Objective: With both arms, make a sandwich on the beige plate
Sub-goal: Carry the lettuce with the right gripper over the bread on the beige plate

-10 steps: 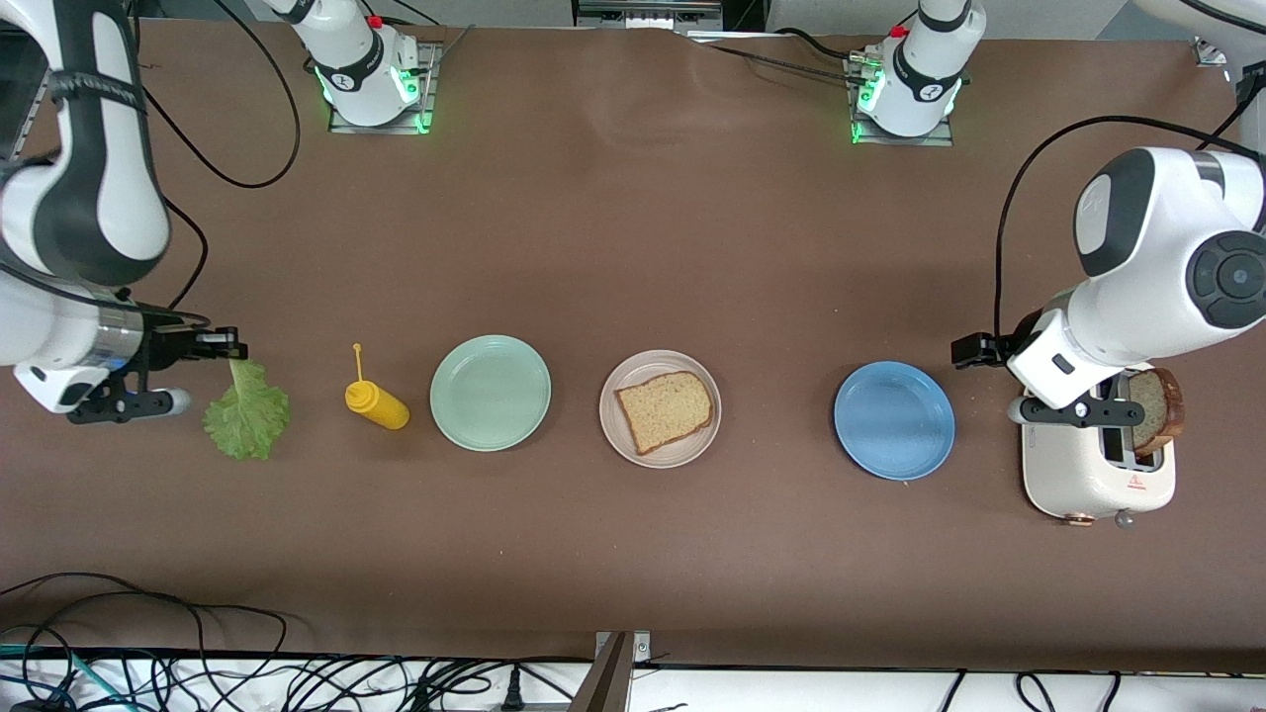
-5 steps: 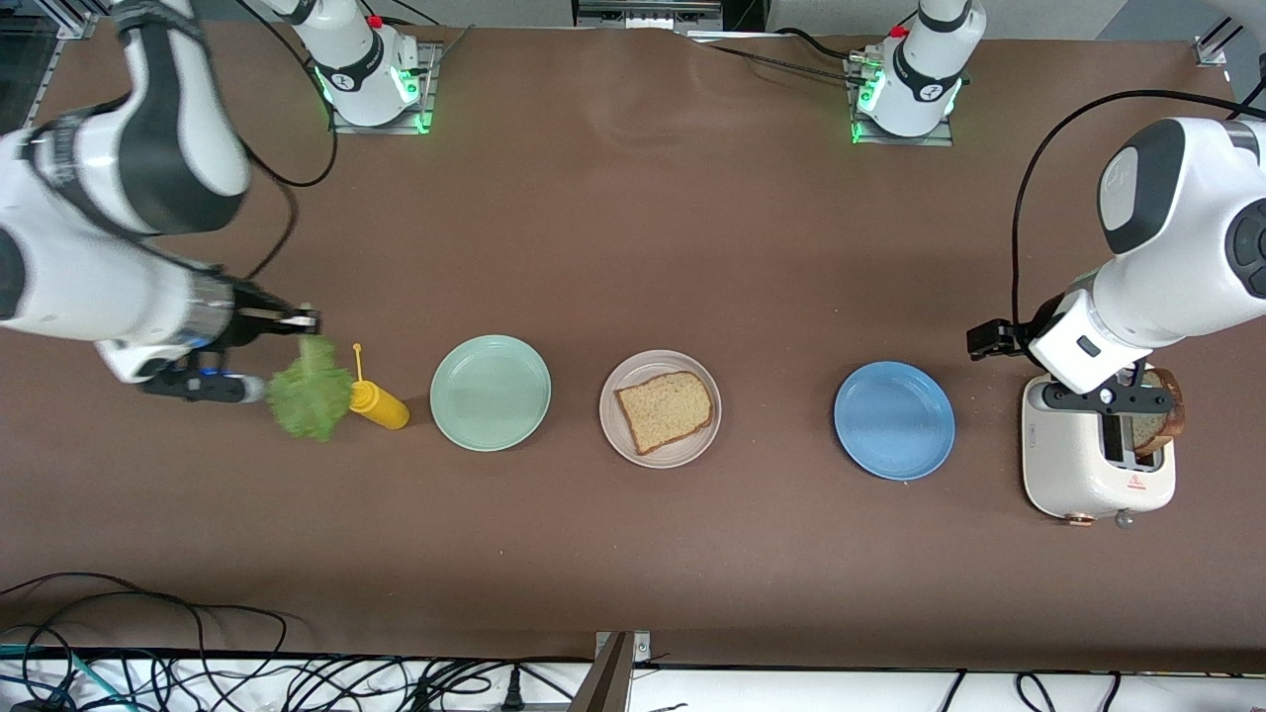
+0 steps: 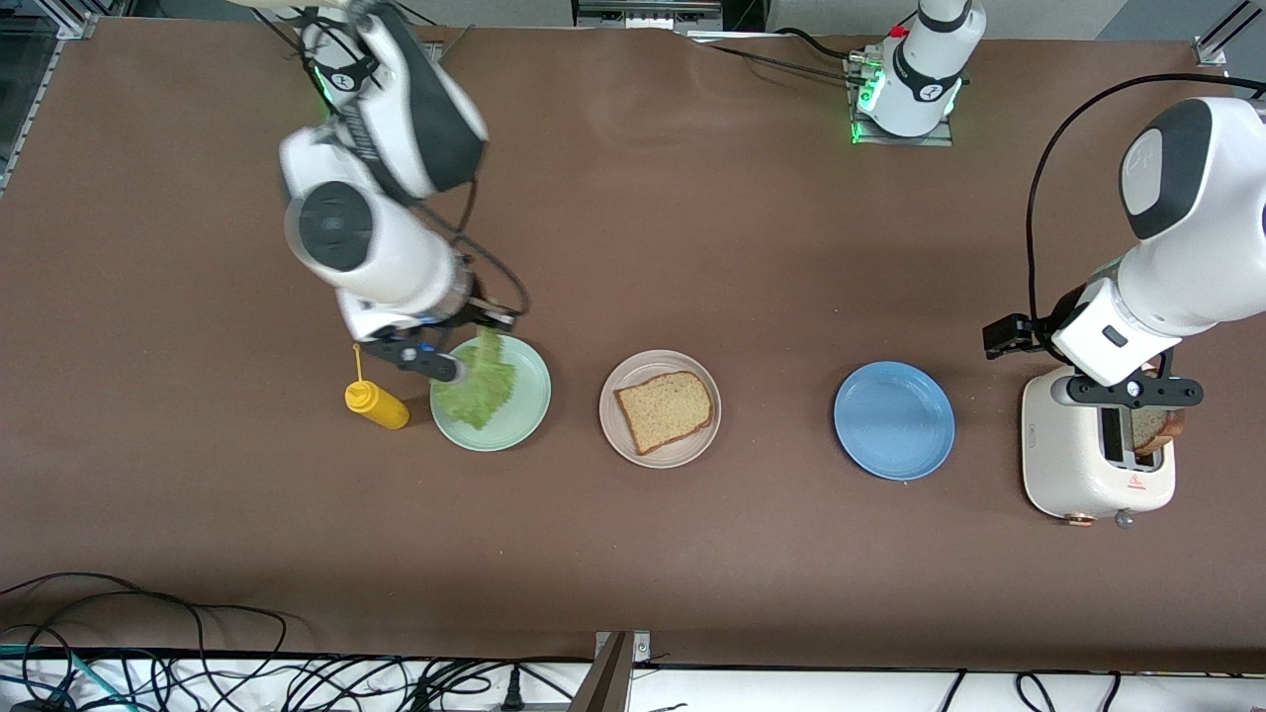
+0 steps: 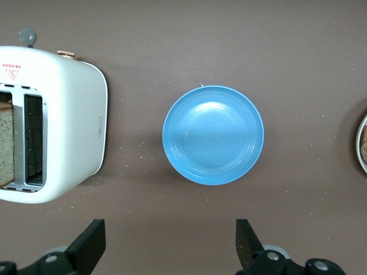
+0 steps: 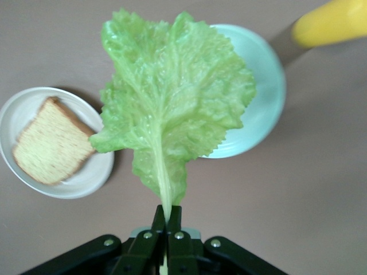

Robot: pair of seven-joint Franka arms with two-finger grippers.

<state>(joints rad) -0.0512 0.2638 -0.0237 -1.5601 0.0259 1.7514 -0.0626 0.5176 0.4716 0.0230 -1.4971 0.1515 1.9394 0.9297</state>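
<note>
My right gripper [image 3: 485,326] is shut on the stem of the green lettuce leaf [image 3: 481,392] and holds it in the air over the mint-green plate [image 3: 520,400]. In the right wrist view the leaf [image 5: 172,109] hangs from the gripper [image 5: 167,217]. The beige plate [image 3: 633,447] holds one slice of brown bread [image 3: 665,409], also seen in the right wrist view [image 5: 53,143]. A second bread slice [image 3: 1151,428] stands in a slot of the white toaster [image 3: 1073,465]. My left gripper [image 4: 171,243] is open and empty, up over the toaster and the table beside it.
A blue plate [image 3: 894,420] lies between the beige plate and the toaster. A yellow mustard bottle [image 3: 376,401] lies beside the mint-green plate, toward the right arm's end. Cables run along the table edge nearest the front camera.
My right gripper has carried the lettuce leaf from the right arm's end of the table, past the mustard bottle, to over the mint-green plate. The left arm shifted slightly above the toaster.
</note>
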